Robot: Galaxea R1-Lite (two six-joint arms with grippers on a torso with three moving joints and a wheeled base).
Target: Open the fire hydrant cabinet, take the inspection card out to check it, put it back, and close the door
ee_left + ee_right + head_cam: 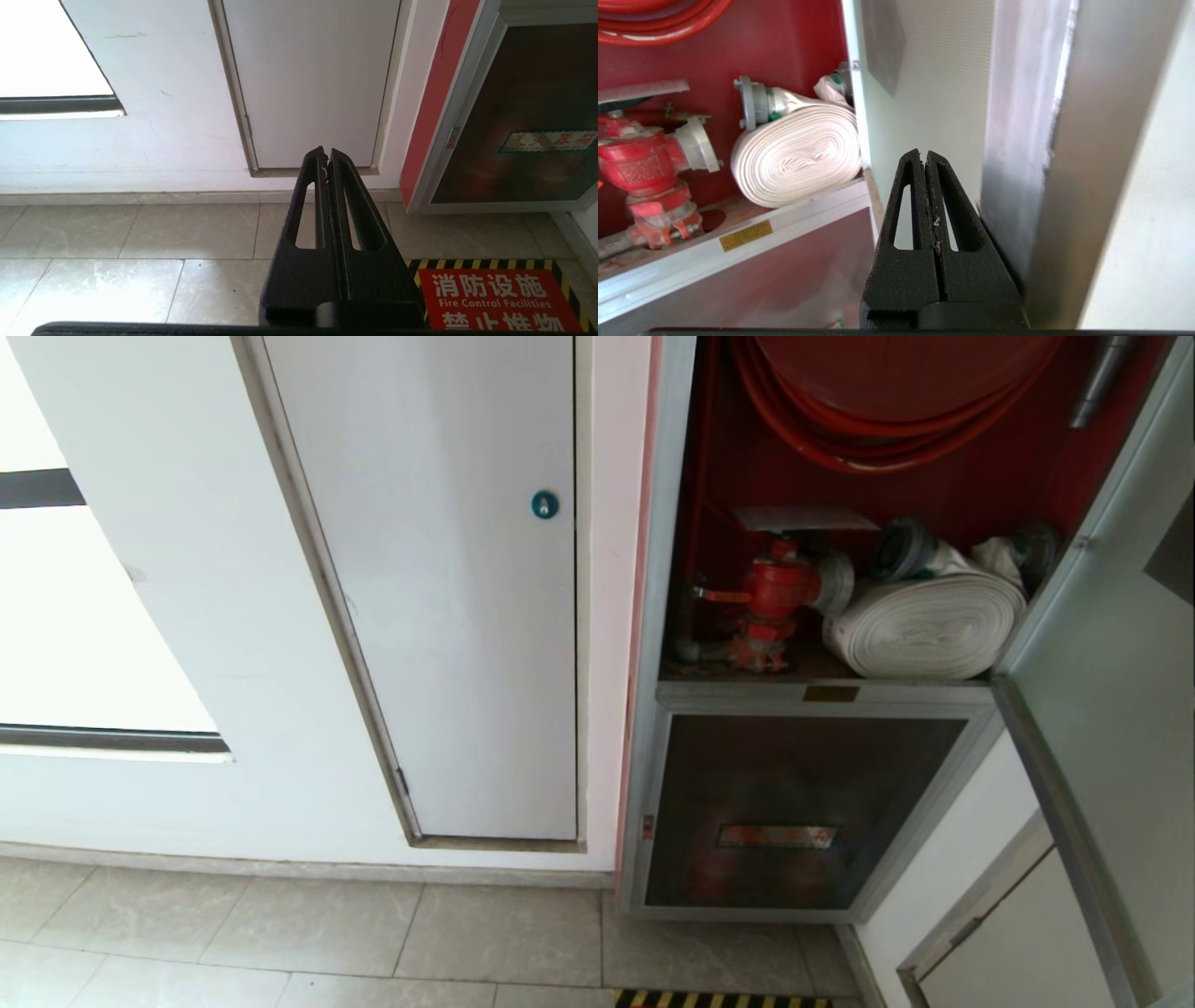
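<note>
At head view, right side: cabinet [822, 691] stands open, red inside; door [1111, 644] swung out to the right, its inner face pale, its long edge running down toward the lower right; card [805, 518] lies flat as a pale sheet on top of the red valve [775, 602], edge-on, so its print cannot be read; white rolled hose [924, 625] beside the valve, toward the door; red hose reel [896, 401] above; lower dark panel [794, 812] shut; white door with blue lock [544, 504] to the left, no part of the task; neither hand in this view.

Left wrist view: left hand [327, 151] parked low, pressed shut and empty, aimed at the foot of the white door; cabinet's lower panel off to one side; floor sign [490, 298] below; this hand well apart from the card.

Right wrist view: right hand [923, 154] pinched shut, holding nothing, just beside the door's silver frame [1017, 163], fingers pointing at its inner face; card [642, 88] seen as a thin strip above the valve [640, 172], across the hose [798, 158] from the hand.

Judgement: the card lies deeper in and toward the robot's left of the right hand, long axis level; right hand the nearer; it would need to open before any grasp.
</note>
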